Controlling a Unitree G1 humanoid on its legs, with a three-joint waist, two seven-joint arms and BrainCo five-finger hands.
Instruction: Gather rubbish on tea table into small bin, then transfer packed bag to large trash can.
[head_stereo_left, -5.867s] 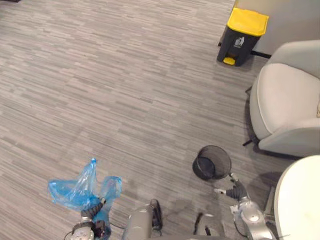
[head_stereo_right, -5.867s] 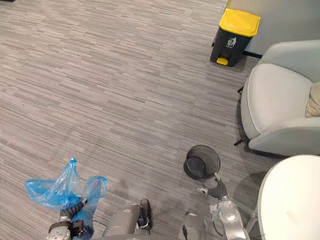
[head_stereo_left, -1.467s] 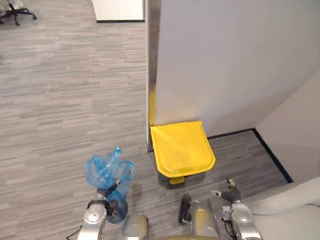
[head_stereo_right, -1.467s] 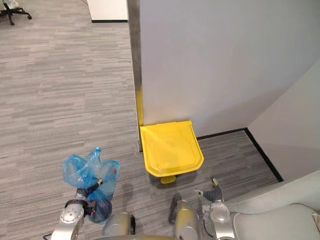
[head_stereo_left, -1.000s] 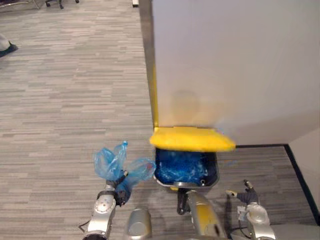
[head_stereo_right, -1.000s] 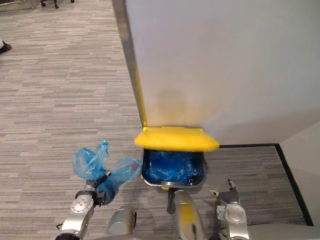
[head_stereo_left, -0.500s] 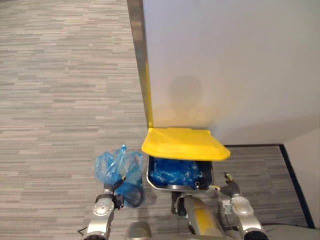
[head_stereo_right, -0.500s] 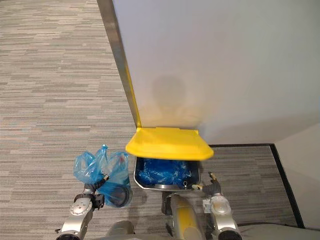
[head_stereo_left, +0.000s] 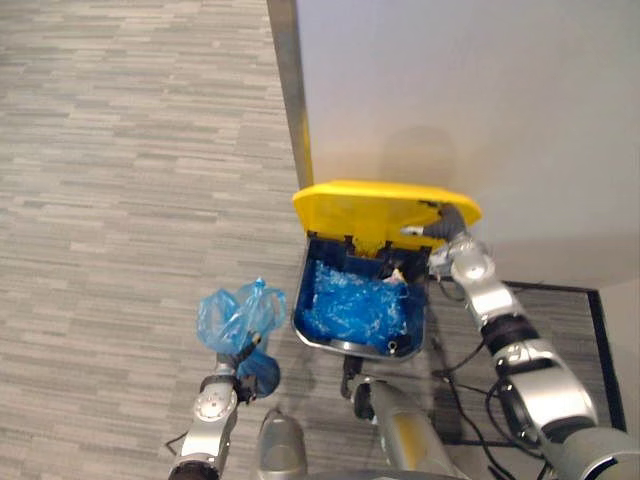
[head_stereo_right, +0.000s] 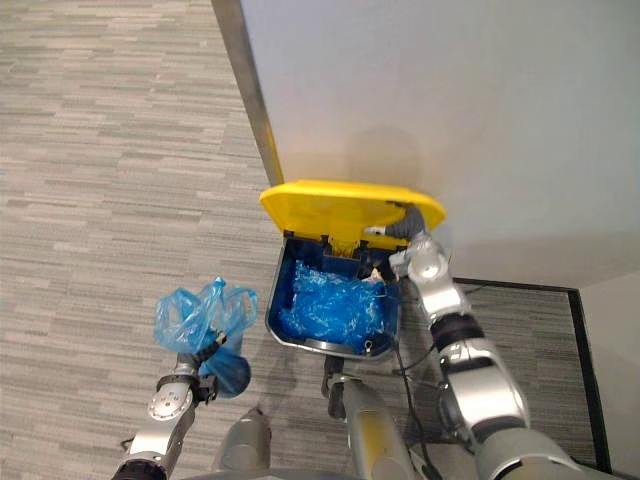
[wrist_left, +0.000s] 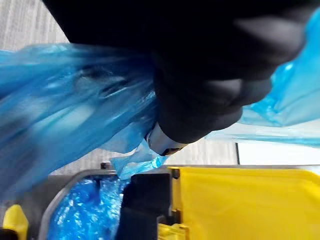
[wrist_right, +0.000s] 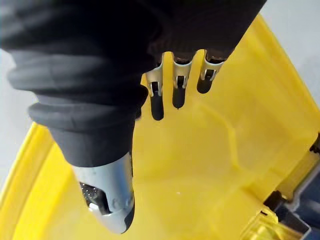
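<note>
— Since the yellow lid (head_stereo_left: 372, 208) of the large trash can (head_stereo_left: 338, 346) stands tilted up against the wall (head_stereo_left: 480, 100), which hand is at it?

— The right hand (head_stereo_left: 443, 226). It sits at the lid's right corner, on the underside. In the right wrist view its fingers (wrist_right: 175, 85) are straight and side by side, pointing at the yellow inner face, with the thumb (wrist_right: 107, 200) held apart from them. They are released, curled round nothing. Whether the tips press on the plastic I cannot tell.

— And the packed bag?

— The packed bag (head_stereo_left: 237, 314) is outside the can, just to its left, over the grey carpet (head_stereo_left: 120, 180). The left hand (head_stereo_left: 240, 360) has it by the gathered neck, clenched on the plastic, so that the loose blue ends stand up above the hand and the rounder part of the bag bulges beside it. In the left wrist view blue film is bunched all around the dark cover (the fingers themselves are mostly buried in it).

— Does the bag touch the can?

— It looks apart from the can's grey rim, though near it.

— What is in the can?

— A crumpled blue liner (head_stereo_left: 360, 305) fills the opening. I cannot make out anything else inside.

— Anything beside it?

— A metal strip (head_stereo_left: 288, 90) runs up the wall's edge, behind the can's left corner.
</note>
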